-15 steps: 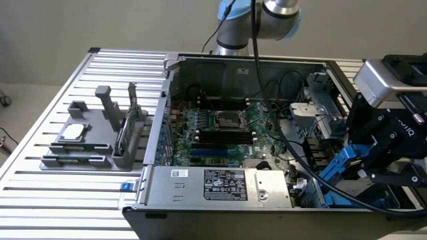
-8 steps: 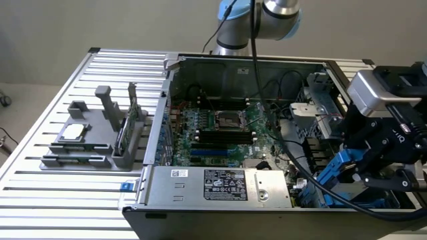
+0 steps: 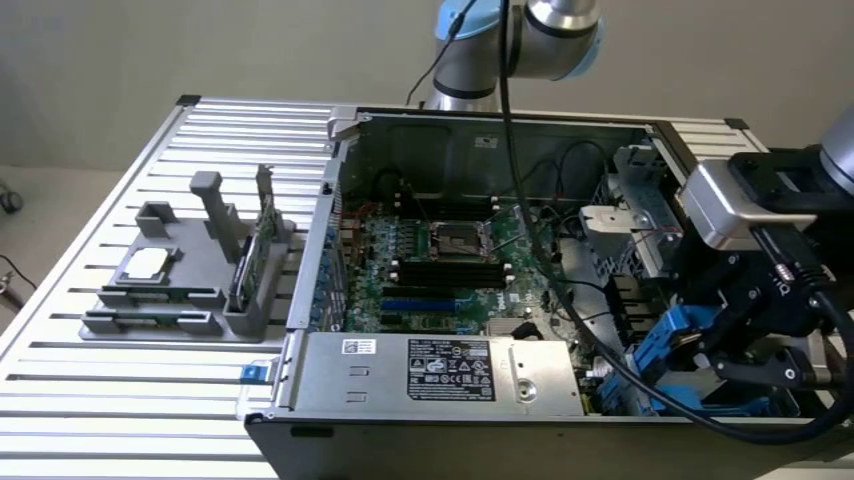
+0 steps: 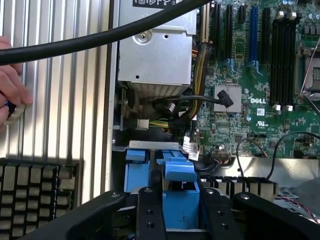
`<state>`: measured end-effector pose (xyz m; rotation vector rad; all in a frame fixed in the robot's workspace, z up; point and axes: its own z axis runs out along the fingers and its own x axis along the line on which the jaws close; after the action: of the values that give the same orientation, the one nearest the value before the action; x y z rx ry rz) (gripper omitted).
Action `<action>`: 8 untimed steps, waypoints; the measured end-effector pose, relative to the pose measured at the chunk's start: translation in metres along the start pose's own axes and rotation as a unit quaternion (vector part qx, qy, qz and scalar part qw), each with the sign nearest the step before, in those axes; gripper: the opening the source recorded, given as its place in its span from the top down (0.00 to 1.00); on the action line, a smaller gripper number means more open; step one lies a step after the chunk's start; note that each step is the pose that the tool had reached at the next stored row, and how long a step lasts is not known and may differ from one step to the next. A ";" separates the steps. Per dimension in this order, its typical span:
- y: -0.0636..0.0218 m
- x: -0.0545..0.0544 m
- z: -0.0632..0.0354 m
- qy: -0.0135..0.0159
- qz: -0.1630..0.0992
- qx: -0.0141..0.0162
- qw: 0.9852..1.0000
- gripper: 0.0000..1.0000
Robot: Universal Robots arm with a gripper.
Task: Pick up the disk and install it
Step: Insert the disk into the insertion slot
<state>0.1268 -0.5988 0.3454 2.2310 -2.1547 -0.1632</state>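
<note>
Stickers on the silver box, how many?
2: a small white sticker at the exterior view's left, a bigger black sticker beside it; hidden sides may have more.

End effector holds disk (blue-framed) at open computer case edge.

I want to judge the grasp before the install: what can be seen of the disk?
The disk shows mostly as its blue plastic frame, with raised tabs along one edge; the drive body is largely hidden. It sits between the gripper's black fingers, which appear to press on both its sides. It is at the computer case's near corner on the exterior view's right.
</note>
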 end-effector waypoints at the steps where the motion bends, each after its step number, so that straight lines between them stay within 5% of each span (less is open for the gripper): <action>1: -0.0001 0.000 0.0010 0.000 0.000 0.000 1.000 0.67; 3: -0.0005 -0.001 0.0024 -0.001 -0.001 0.000 1.000 0.66; 8: -0.0004 -0.003 0.0014 0.004 0.000 0.000 1.000 0.60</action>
<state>0.1270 -0.5961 0.3441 2.2275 -2.1508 -0.1560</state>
